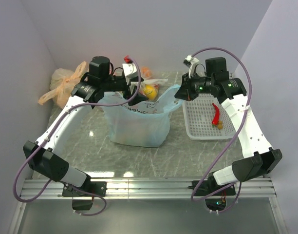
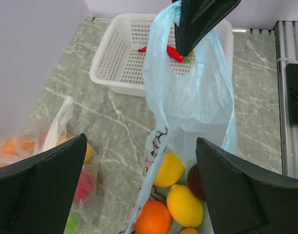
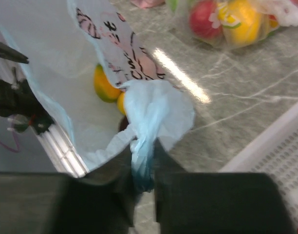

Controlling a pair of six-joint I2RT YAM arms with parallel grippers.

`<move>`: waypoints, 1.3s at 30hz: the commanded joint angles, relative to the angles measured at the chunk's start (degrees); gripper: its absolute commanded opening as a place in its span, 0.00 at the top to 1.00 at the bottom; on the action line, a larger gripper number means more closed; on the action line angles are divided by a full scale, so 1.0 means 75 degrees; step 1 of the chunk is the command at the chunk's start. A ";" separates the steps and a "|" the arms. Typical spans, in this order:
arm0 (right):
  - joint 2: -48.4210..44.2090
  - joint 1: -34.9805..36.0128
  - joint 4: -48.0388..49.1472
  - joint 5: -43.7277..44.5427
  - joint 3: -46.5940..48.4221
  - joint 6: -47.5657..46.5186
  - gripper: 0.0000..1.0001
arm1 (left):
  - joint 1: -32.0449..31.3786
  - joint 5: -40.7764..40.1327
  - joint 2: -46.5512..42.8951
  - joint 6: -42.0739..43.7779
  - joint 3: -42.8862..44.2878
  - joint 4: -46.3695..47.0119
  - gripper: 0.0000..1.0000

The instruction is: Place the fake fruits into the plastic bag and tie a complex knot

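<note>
Right gripper (image 3: 143, 168) pinches a handle of the plastic bag (image 1: 139, 124), stretched toward the worktop's right edge. Left gripper (image 2: 140, 146) gapes empty over its mouth.

the plastic bag (image 1: 139, 124) stands at the middle of the table (image 1: 188, 156), with the fake fruits (image 2: 184, 205) inside it. to its right, near the table's right edge, sits a basket (image 1: 200, 122) with a pepper (image 1: 216, 114) lying in it. a second bag of fruit (image 1: 61, 87) lies at the far left corner.
</note>
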 commanded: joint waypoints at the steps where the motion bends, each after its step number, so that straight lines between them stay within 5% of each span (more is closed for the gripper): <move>1: -0.0131 -0.0128 -0.0096 -0.0024 0.0539 0.0008 0.97 | -0.0211 0.0186 0.0051 -0.0215 0.0073 0.0547 0.00; 7: -0.0026 -0.0152 -0.0178 -0.0634 0.0880 -0.0073 1.00 | -0.0844 -0.0070 0.0613 -0.1491 0.0342 0.1167 0.01; 15: -0.0037 -0.0152 -0.0073 -0.0658 0.0716 -0.0250 1.00 | -0.1032 0.0994 0.1540 -0.3824 0.0544 0.2244 0.01; 24: 0.0150 -0.0093 0.0408 -0.0401 0.0810 0.0067 1.00 | -0.1618 0.1921 0.1399 -0.4235 -0.0312 0.2726 0.01; 33: 0.0186 -0.0070 0.0525 -0.0832 0.0927 0.0208 1.00 | -0.1771 0.0470 0.1259 -0.3439 -0.0968 0.2633 0.01; 36: 0.0080 -0.0070 0.0537 -0.1044 0.0845 0.0114 1.00 | -0.1770 -0.0117 0.1305 -0.3053 -0.1075 0.2504 0.23; 39: 0.0021 -0.0081 0.0537 -0.1196 0.0798 0.0079 1.00 | -0.1736 -0.0446 0.1271 -0.2888 -0.1297 0.2550 0.29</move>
